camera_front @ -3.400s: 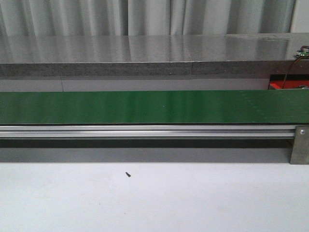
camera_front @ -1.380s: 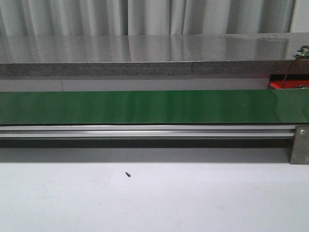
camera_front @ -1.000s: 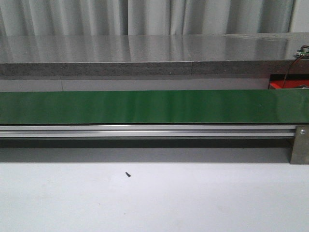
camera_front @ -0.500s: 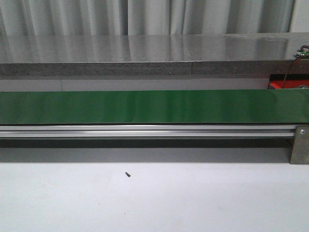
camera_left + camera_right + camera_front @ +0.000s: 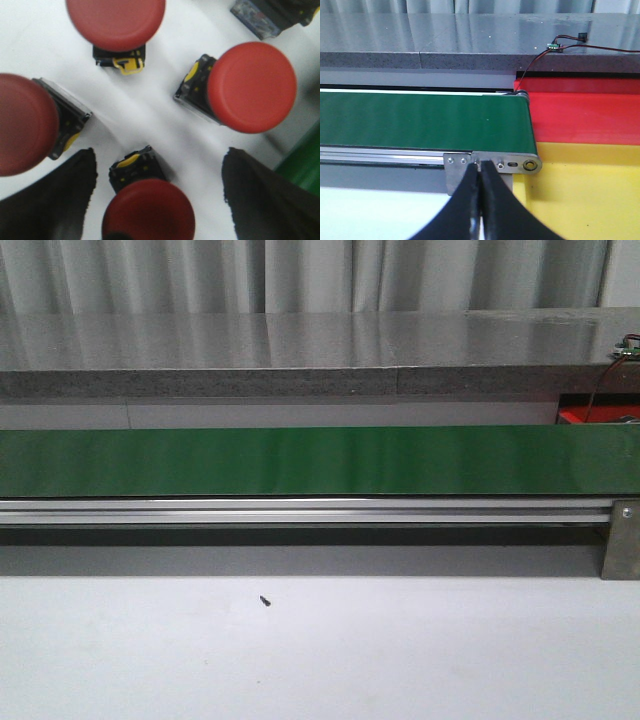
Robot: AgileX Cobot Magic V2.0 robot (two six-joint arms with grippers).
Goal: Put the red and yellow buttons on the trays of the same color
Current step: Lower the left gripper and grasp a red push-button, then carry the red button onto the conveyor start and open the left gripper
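In the left wrist view several red buttons with black and yellow bases lie on a white surface: one [image 5: 251, 87] ahead, one [image 5: 115, 20] further off, one [image 5: 22, 125] to the side. My left gripper [image 5: 159, 156] is open just above them, and a red button [image 5: 148, 210] lies between its black fingers [image 5: 55, 200] without touching them. No yellow button is in view. My right gripper [image 5: 480, 169] is shut on nothing, in front of the conveyor's end bracket. Beyond the belt's end lie the red tray [image 5: 580, 110] and the yellow tray [image 5: 580, 195]. Neither gripper shows in the front view.
A green conveyor belt [image 5: 320, 460] on an aluminium rail [image 5: 300, 510] crosses the front view, with a grey counter [image 5: 300, 350] behind. A small black screw [image 5: 265, 601] lies on the white table [image 5: 400, 660]. A wired green board [image 5: 553, 46] sits on the counter.
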